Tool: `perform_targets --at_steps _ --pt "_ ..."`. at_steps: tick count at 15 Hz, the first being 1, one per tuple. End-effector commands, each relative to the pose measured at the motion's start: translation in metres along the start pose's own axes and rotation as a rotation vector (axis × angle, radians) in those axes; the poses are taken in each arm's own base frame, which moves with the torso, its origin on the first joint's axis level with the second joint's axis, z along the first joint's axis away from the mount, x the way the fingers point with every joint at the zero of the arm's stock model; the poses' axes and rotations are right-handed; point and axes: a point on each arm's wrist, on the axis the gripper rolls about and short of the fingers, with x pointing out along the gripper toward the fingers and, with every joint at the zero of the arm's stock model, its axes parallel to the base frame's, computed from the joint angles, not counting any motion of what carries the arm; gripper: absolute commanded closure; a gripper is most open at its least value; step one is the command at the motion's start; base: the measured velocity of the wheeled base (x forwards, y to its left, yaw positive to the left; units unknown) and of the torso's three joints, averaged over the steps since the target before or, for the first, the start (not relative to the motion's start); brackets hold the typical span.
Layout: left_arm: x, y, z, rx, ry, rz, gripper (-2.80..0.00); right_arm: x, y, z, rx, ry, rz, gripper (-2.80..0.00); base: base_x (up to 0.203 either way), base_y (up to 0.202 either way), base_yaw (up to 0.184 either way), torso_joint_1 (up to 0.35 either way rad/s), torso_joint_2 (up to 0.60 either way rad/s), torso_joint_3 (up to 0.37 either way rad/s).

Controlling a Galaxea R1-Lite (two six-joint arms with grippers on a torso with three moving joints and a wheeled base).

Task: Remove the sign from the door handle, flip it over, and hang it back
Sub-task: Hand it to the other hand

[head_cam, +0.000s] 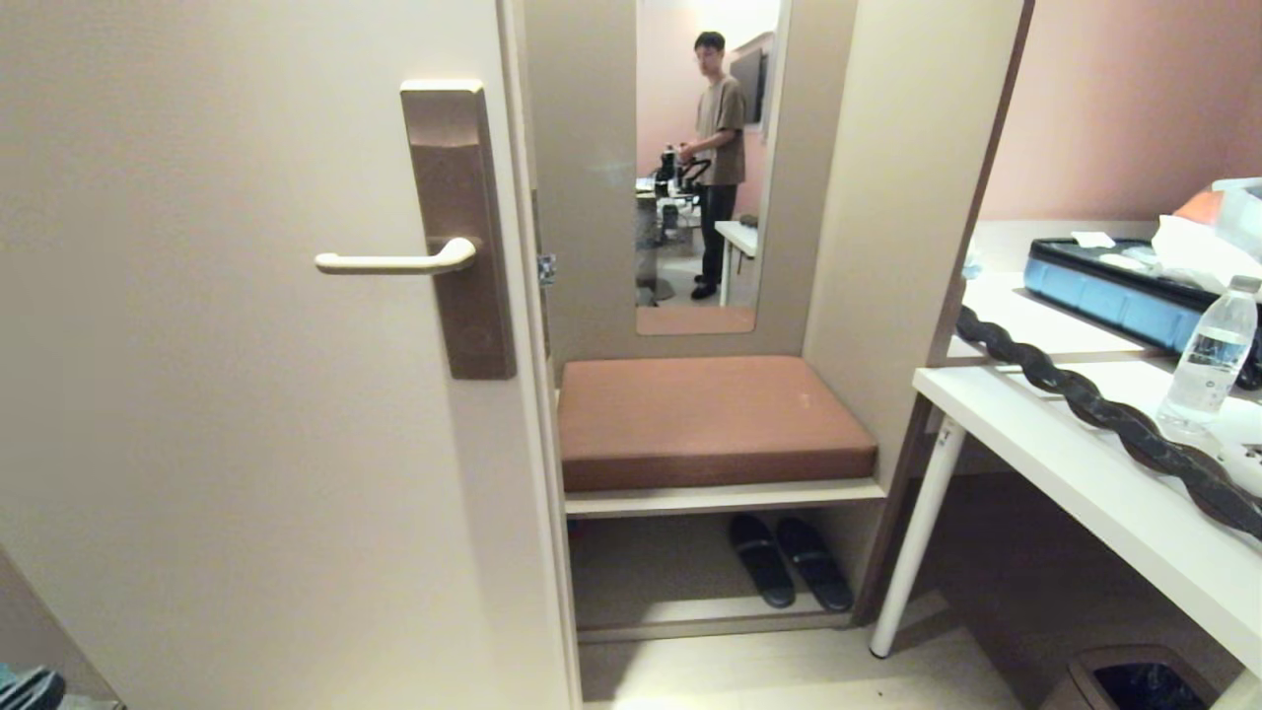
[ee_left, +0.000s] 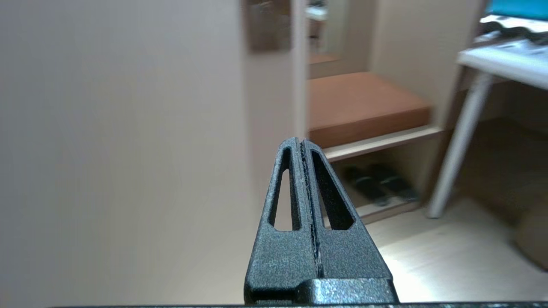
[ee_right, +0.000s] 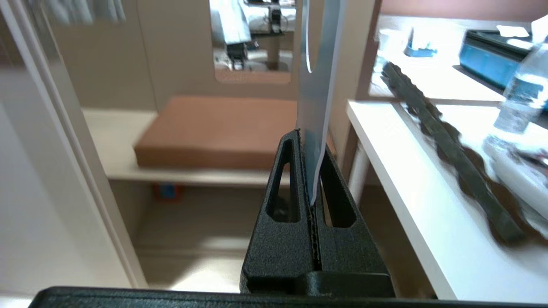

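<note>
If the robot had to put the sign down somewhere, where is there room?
The brown bench cushion under the mirror is bare all over. The white desk has a bare strip along its front edge; further back it is crowded by a black twisted cord, a water bottle and a blue case. The door handle is bare too.

Door handle [head_cam: 394, 262] projecting leftward from its plate [head_cam: 458, 232] on the door [head_cam: 246, 394]; right of the door's edge, a cushioned bench [head_cam: 710, 419] below a mirror [head_cam: 705, 168], slippers [head_cam: 789, 560] beneath; table [head_cam: 1085, 473] at right bearing a bottle [head_cam: 1211, 357].
</note>
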Motion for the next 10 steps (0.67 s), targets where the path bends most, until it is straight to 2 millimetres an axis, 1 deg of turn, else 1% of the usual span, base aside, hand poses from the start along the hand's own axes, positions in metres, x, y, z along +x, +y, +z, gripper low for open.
perform_targets --at_steps 1,2,3,4,5,7,10 --pt "0.047 0.005 0.024 -0.030 0.111 -0.076 0.00 0.040 -0.001 0.014 0.032 0.071 -0.001 0.00 0.000 0.000 0.000 0.000 0.00 0.000" --pt "0.063 0.003 0.038 -0.033 0.102 -0.125 0.00 0.053 -0.001 0.023 0.044 0.068 0.002 0.00 0.000 0.000 0.000 0.000 0.00 0.000" --pt "0.078 -0.001 0.056 -0.035 0.076 -0.187 0.00 0.068 -0.001 0.032 0.053 0.065 0.014 0.00 0.000 0.000 0.000 0.000 0.00 0.000" --pt "0.088 -0.008 0.071 -0.039 0.050 -0.256 0.00 0.081 -0.001 0.042 0.064 0.063 0.036 0.00 0.000 0.000 0.000 0.000 0.00 0.000" --pt "0.095 -0.014 0.079 -0.046 0.041 -0.313 0.00 0.094 0.000 0.049 0.078 0.066 0.065 0.00 0.000 0.000 0.000 0.000 0.00 0.000" --pt "0.103 -0.025 0.084 -0.059 0.048 -0.406 0.00 0.118 0.002 0.054 0.099 0.073 0.165 0.00 0.000 0.000 0.000 0.000 0.00 0.000" --pt "0.112 -0.029 0.080 -0.065 0.088 -0.425 0.00 0.138 0.006 0.052 0.098 0.089 0.379 0.00 0.000 0.000 0.000 0.000 0.00 0.000"
